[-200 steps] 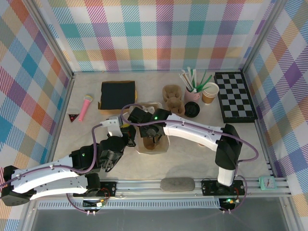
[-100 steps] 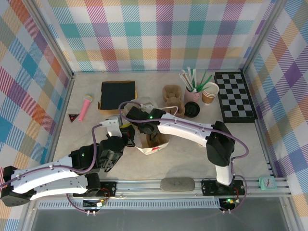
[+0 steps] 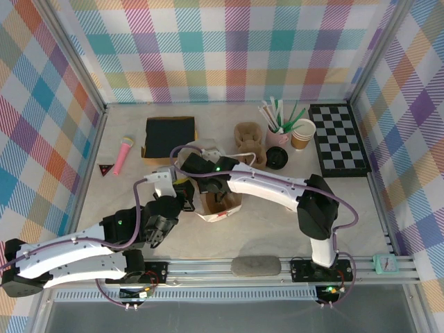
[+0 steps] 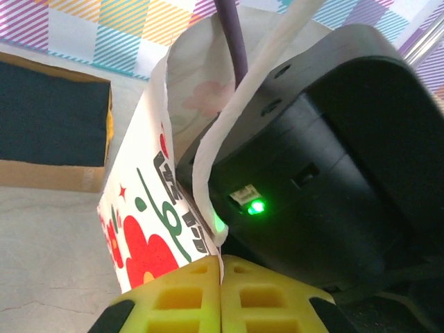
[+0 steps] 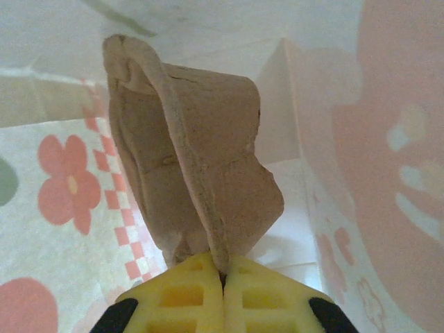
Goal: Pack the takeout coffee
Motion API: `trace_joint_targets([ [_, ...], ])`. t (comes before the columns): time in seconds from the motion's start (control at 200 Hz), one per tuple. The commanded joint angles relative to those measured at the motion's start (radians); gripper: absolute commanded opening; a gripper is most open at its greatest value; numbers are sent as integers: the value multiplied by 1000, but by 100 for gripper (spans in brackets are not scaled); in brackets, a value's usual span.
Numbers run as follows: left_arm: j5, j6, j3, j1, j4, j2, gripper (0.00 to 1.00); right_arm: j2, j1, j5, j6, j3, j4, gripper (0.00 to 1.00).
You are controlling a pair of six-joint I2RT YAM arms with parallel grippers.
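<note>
The right gripper (image 5: 223,276) is fully closed. Its yellow pads pinch the thin rim of a brown moulded-pulp cup carrier (image 5: 198,152), which sits down inside the white, flower-printed paper bag (image 5: 55,194). The left gripper (image 4: 220,272) is likewise closed and clamps the upper edge of the bag wall. The right arm's black housing (image 4: 333,159) is just beside it in the bag mouth.

Progress: we judge the task to be at an early stage. The carrier is in the bag, but the takeout coffee is not. The kraft cup (image 3: 302,134) stands open, its white inside showing, in the upper right of the overhead frame. Its black lid (image 3: 277,159) lies apart from it on the table (image 3: 347,208), to the lower left of the cup. We judge that lidding the cup and seating it in the carrier are not yet done.

Surroundings: a pink cup of straws (image 3: 276,137) stands just beside the kraft cup on its left. A second pulp carrier (image 3: 248,141) lies further left, and a checkerboard (image 3: 338,139) lies to the right of the cup. We expect the straws to crowd any approach to the cup. The right arm occupies the bag mouth and must clear it before the cup can go in.
</note>
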Motion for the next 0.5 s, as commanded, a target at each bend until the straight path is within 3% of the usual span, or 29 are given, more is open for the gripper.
trace_joint_targets([
  [0.0, -49, -25, 86, 15, -85, 27, 8, -102, 31, -25, -3, 32, -51, 4],
  [0.145, -24, -65, 149, 63, -197, 77, 9, -200, 58, -43, -20, 35, -57, 1],
  [0.495, 17, -100, 183, 104, -244, 141, 10, -385, 94, -51, -81, 32, -34, 0],
])
